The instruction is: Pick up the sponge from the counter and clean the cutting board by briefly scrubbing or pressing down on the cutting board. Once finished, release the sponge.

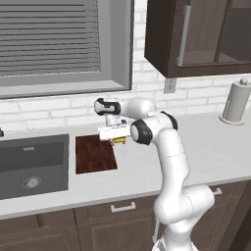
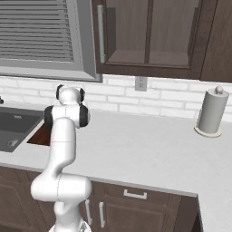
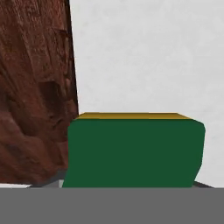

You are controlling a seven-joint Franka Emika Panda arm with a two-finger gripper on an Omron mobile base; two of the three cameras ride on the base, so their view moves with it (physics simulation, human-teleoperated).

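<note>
The sponge [image 3: 133, 151] sits clamped in the gripper [image 1: 116, 138], green face toward the hand camera, thin yellow layer along its far edge, long axis running from 9 to 3 o'clock across the hand view. In the left base view a little yellow of it shows under the gripper, just beside the cutting board's [image 1: 94, 153] right edge, at the board's 2 o'clock corner. The board is a thin dark reddish-brown slab with wood grain, lying flat on the smooth pale grey table [image 1: 215, 152]. At the board's 9 o'clock lies the dark recessed sink [image 1: 32, 164]. Toward 3 o'clock the table runs bare to a paper towel roll [image 1: 236, 102] near the wall.
</note>
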